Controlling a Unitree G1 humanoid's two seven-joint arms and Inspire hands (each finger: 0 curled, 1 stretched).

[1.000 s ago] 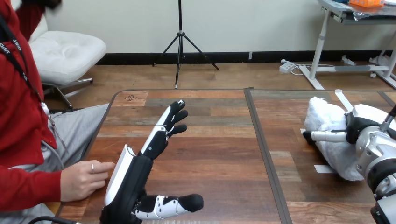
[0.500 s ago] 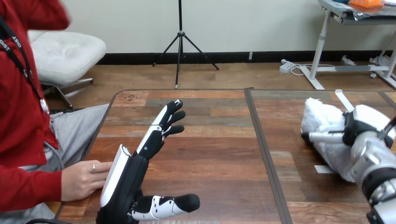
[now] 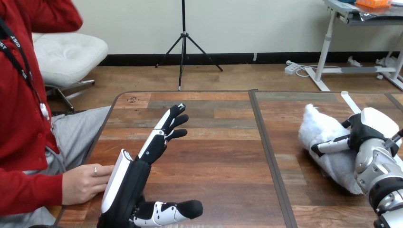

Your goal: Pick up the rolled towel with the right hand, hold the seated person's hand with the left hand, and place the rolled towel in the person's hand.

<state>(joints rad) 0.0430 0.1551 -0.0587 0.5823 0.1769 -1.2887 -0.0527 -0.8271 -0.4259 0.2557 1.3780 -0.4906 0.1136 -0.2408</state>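
Step — towel pickup | right hand (image 3: 362,134) curled round rolled towel (image 3: 317,129), table's (image 3: 223,156) 3 o'clock | left hand (image 3: 129,183) fingers straight, beside person's hand (image 3: 81,183), 8 o'clock | advice — lift squarely, keeping the roll wound.

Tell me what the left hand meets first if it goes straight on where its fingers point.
Nothing, as far as the picture shows: the left hand, open, points forward and slightly right across bare table toward its far edge. Its height above the wood is unclear.
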